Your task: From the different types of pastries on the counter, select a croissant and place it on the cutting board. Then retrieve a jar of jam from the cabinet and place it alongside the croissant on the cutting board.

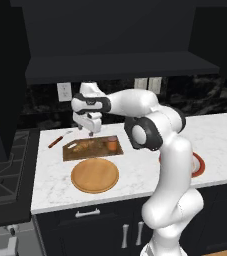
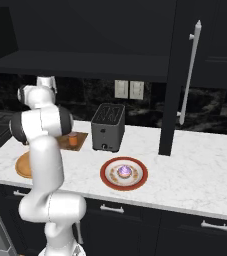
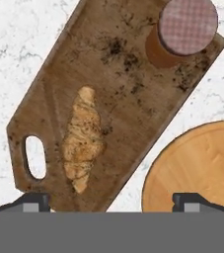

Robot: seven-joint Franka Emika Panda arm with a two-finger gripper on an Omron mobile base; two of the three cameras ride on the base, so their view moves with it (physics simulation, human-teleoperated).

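The white arm [image 1: 170, 165] bends at its elbow and reaches far and to the left. The gripper [image 1: 90, 133] points straight down. Its jaws stand wide apart and hold nothing.

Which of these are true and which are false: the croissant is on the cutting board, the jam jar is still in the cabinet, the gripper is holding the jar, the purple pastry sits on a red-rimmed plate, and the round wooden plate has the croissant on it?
1. The croissant lies on the cutting board. True.
2. The jam jar is in the cabinet. False: it stands upright on the board, at the end away from the handle hole.
3. The gripper holds the jar. False: it hangs open above the board, holding nothing.
4. The purple pastry sits on a red-rimmed plate. True.
5. The round wooden plate has the croissant on it. False: it carries nothing; it lies beside the board.
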